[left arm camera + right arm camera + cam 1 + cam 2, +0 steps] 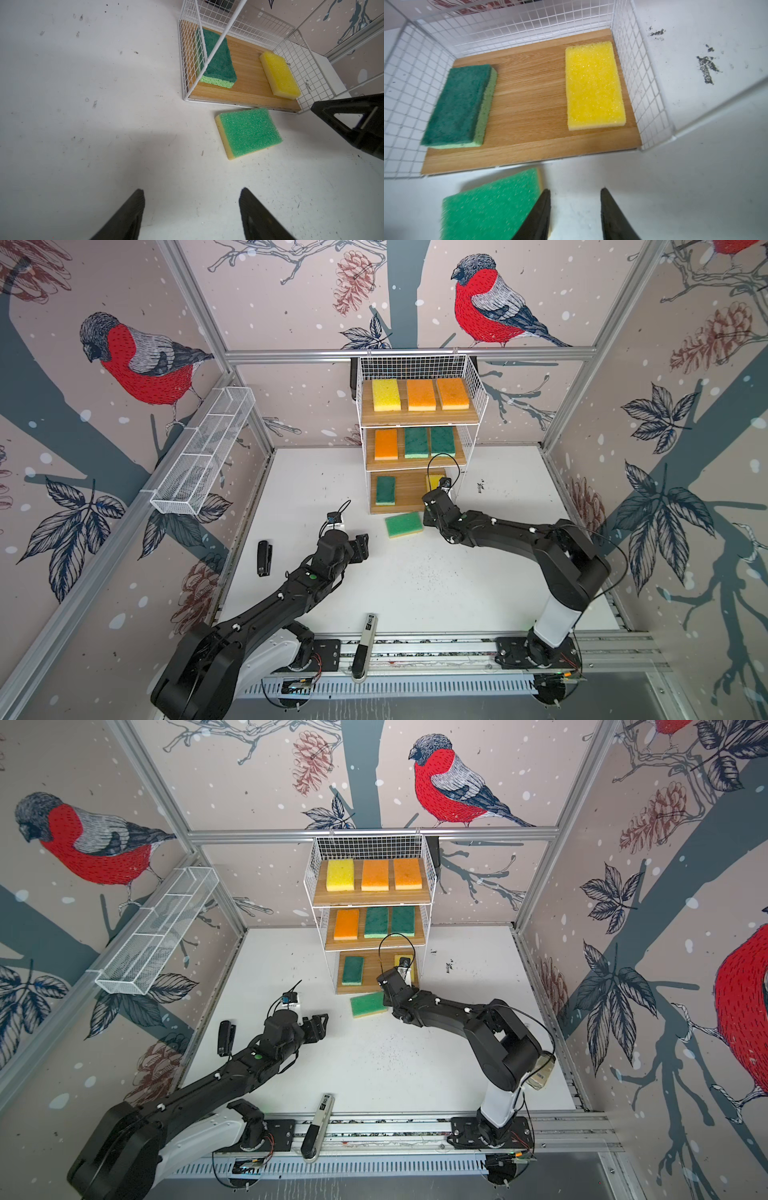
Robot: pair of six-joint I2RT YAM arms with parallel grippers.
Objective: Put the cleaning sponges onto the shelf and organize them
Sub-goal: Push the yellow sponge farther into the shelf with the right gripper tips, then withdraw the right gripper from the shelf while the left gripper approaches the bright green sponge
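Note:
The shelf (409,489) holds a yellow sponge (385,394) and two orange ones on its top board. An orange sponge (386,443) and two green ones lie on the middle board. A dark green sponge (458,106) and a yellow sponge (595,86) sit on the bottom board. A lighter green sponge (404,524) (249,132) lies flat on the table just in front of the shelf. My right gripper (574,190) is open with nothing between its fingers, one finger at that sponge's edge. My left gripper (192,190) hangs open over bare table, left of it.
A long white mesh basket (203,452) hangs on the left wall. A black stapler-like object (263,558) lies at the table's left side. A marker (365,645) rests on the front rail. Dark smudges (706,68) mark the table to the right of the shelf.

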